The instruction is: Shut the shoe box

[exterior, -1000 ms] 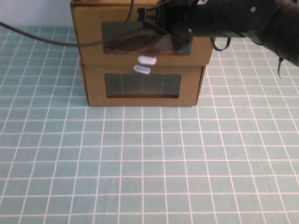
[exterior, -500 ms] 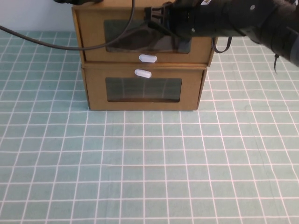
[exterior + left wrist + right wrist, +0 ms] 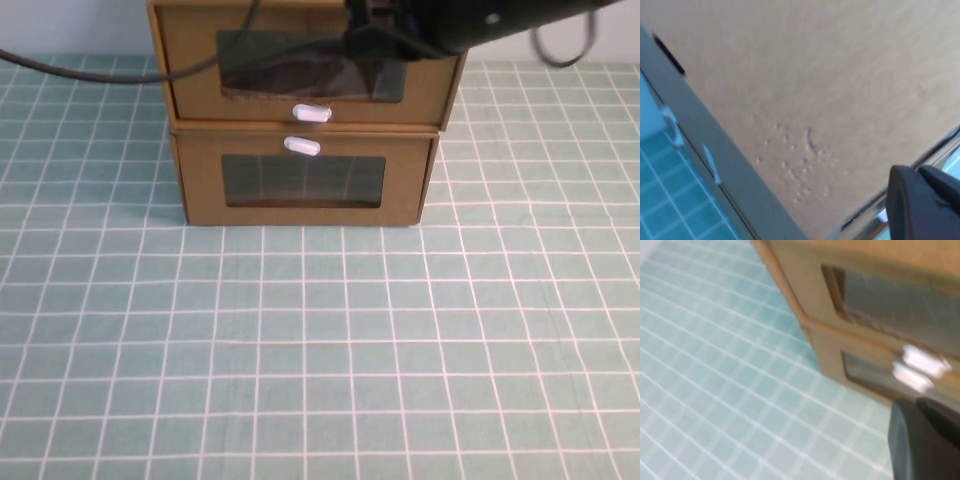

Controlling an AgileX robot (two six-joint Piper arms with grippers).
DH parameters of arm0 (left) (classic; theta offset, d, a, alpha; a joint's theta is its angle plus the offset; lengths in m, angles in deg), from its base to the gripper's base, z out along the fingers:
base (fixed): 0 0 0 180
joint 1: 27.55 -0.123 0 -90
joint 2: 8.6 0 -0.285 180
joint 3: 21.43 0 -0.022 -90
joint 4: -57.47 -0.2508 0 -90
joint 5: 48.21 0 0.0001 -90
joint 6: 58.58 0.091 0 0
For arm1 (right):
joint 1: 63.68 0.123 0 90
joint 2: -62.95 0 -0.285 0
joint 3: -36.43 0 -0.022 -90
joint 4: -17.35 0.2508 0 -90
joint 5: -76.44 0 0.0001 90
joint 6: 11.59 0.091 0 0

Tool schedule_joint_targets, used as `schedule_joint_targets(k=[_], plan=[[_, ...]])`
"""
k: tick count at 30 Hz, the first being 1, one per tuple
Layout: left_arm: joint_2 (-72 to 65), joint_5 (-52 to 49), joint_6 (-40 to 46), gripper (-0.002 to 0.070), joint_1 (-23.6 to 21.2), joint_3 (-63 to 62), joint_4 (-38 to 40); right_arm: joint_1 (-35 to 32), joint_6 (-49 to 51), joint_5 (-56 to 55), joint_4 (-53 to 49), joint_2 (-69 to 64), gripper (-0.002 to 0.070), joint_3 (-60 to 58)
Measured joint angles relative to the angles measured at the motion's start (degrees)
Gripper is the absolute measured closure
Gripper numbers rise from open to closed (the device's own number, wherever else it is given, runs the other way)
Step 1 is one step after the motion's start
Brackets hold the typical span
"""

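Note:
The shoe box (image 3: 200,75) is the upper of two stacked cardboard boxes, with a clear window and a white pull tab (image 3: 311,113) below it. Its drawer front stands about flush with the box under it. My right gripper (image 3: 362,32) is shut and empty, reaching in from the right at the top right of the window. The right wrist view shows its fingers (image 3: 920,440) together, the shoe box (image 3: 790,275) and the tab (image 3: 925,361). My left gripper (image 3: 922,200) is shut, close over the box's plain cardboard top (image 3: 815,85); it is out of the high view.
The lower cardboard box (image 3: 200,185) has its white tab (image 3: 302,147) above its window. A black cable (image 3: 120,78) runs across the upper box's left. The green checked cloth (image 3: 320,350) lies in front.
The right gripper has pulled up and back toward the top edge of the high view. The shoe box's drawer front has gone in, now nearly flush with the lower box.

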State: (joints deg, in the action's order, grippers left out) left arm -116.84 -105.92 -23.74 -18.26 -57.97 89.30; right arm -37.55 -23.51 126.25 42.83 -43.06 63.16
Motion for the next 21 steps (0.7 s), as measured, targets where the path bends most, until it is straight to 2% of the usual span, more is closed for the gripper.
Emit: schedule_joint_targets(k=[7,12,21], plan=[[14.62,4.18,-0.17,0.0680,0.00,10.92,-0.36,6.47,11.92,6.20,-17.12,18.06,0.0687,-12.35],[30.67,10.88,0.91,0.0680,0.00,27.76,-0.36,8.74,15.69,6.74,-19.28,35.28,0.0687,-27.00],[62.71,27.78,2.85,0.0680,0.00,65.18,0.98,8.76,21.31,7.24,-19.86,69.16,0.0687,-51.48]])
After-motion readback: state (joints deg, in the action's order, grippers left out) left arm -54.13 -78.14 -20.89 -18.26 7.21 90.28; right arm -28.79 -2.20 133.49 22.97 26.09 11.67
